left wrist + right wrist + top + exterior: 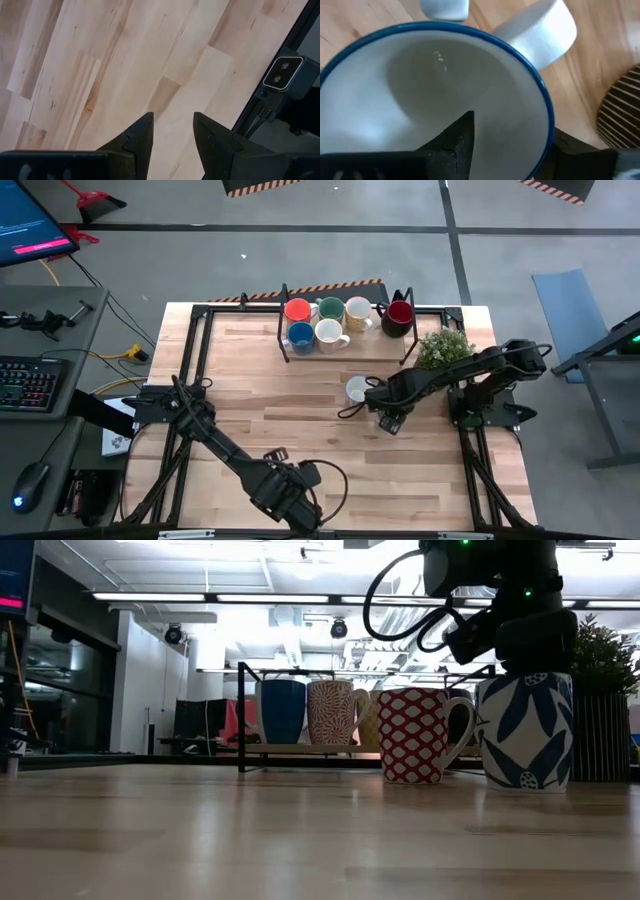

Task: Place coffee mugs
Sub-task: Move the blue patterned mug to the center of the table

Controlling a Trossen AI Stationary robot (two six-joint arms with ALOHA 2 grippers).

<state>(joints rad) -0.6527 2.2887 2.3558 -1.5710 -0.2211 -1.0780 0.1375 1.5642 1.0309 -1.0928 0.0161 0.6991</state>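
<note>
A white mug with a blue leaf pattern and a blue rim stands under my right gripper, right of the table's middle. My right gripper is part open at its rim; the arm hides the mug in the high view. A red-and-white patterned mug, white inside, stands on the table close beside it. Six mugs sit in a black rack at the far edge: orange, teal-green, cream, dark red, blue, white. My left gripper waits open at the near edge. My right gripper straddles the leaf-patterned mug's rim, one finger inside the cup and the other outside the wall. It comes from above, pointing down. The mug stands upright, its base seemingly on the table, its handle on the side away from the fingers.
A bushy potted plant stands just right of the rack, behind the right arm, and shows beside the leaf-patterned mug in the low view. My left gripper hovers over bare wood. Black frame rails border the tabletop.
</note>
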